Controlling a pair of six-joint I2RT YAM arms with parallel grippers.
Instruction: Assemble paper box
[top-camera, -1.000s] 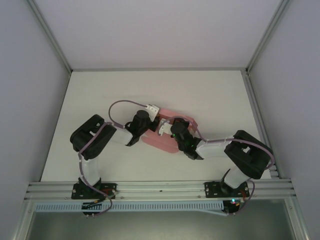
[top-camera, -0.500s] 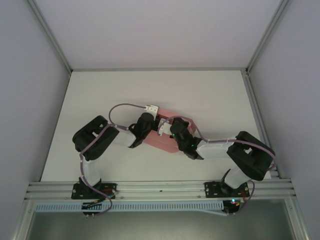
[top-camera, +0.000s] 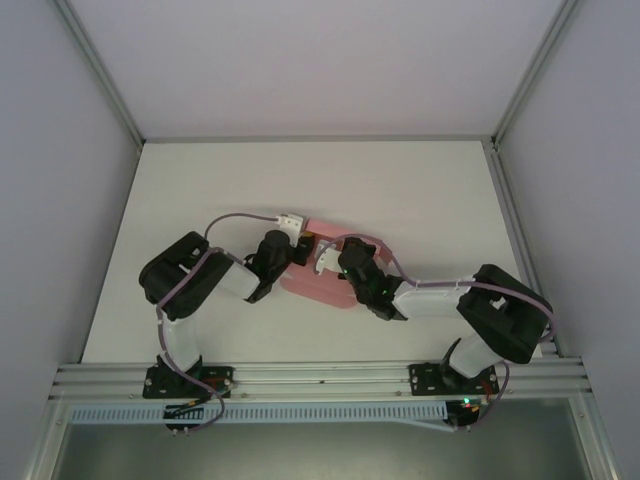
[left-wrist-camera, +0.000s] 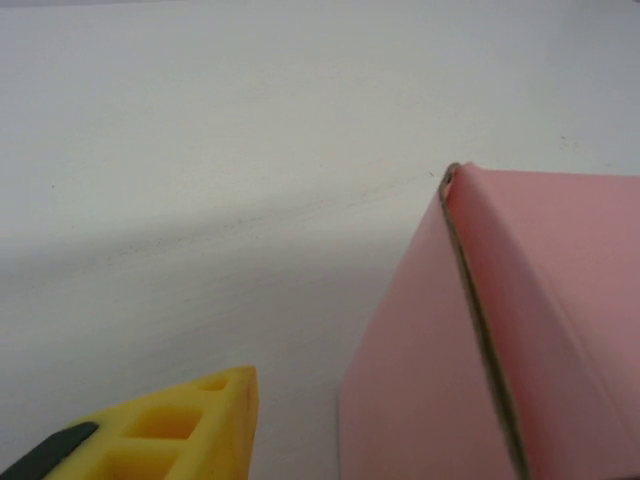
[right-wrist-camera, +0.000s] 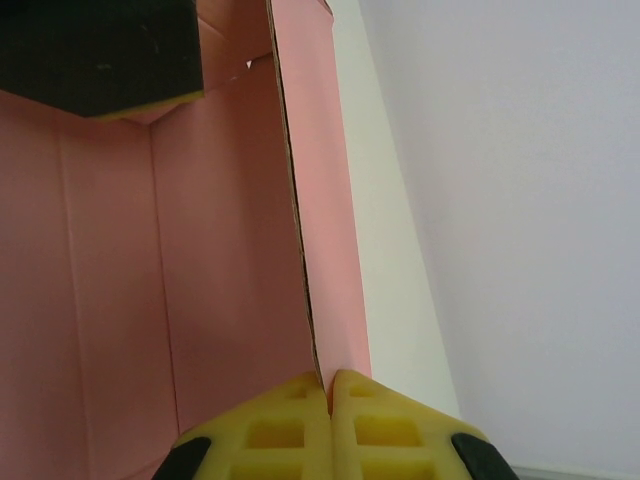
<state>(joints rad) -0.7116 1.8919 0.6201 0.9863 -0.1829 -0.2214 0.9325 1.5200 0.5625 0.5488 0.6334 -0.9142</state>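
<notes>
Wall-folding step, I judged. Right gripper (right-wrist-camera: 328, 378) pinched box (right-wrist-camera: 230, 250) wall, bottom centre. Left gripper (top-camera: 300, 250) stood part spread, off box. Next: left needed grip on box corner.

Top camera looks down from behind; both wrist cameras closely share the paper box (top-camera: 318, 288).

The left arm (top-camera: 182, 282) and right arm (top-camera: 500, 320) have black joints, white shells and lilac cables (top-camera: 235, 217); the gripper fingers (right-wrist-camera: 250, 435) are yellow with black pads.
</notes>
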